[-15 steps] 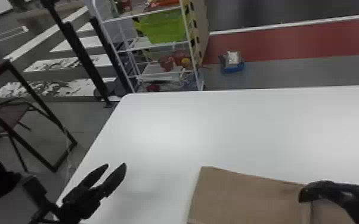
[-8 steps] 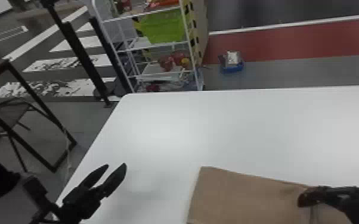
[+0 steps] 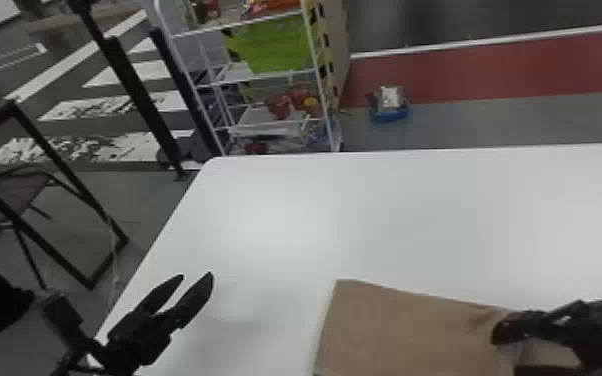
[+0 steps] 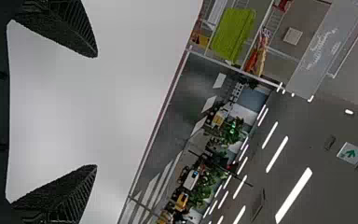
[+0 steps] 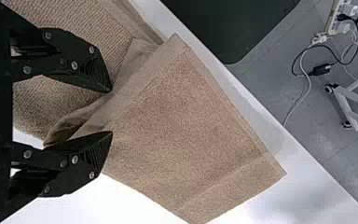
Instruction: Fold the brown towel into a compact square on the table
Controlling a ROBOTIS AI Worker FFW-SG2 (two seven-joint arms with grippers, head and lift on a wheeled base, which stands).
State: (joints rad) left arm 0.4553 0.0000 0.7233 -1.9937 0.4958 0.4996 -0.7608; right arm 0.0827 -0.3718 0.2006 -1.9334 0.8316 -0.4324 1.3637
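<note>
Two fingers of the right gripper [image 5: 112, 111] stand parted at the brown towel [image 5: 182, 116], with a raised crease of cloth between their tips; no firm pinch is seen. Towel location: near part of the white table [image 3: 275, 215], right of centre in the head view, its nearer portion cut off by the frame. Condition: partly folded and uneven, a flatter flap lying past the right fingertips towards a table edge, a looser, ribbed portion running back beneath them.

Governing relation: in the head view, the visible cloth extends leftward from the right fingertips, which sit at its right-hand part. The right arm is clearly the nearer. Full long axis: cannot be determined. The next move probably calls for closing on the crease and drawing that layer square with the rest; a shallow bite could slip or drag up the layer below.

Left gripper [image 3: 195, 275]: fingers spread and empty, above the table's left side, with bare surface between it and the towel.

Beyond the table's far edge: a white rack [image 3: 265, 122] bearing a green bin [image 3: 277, 47], and a blue container [image 3: 390, 115] on the floor.
</note>
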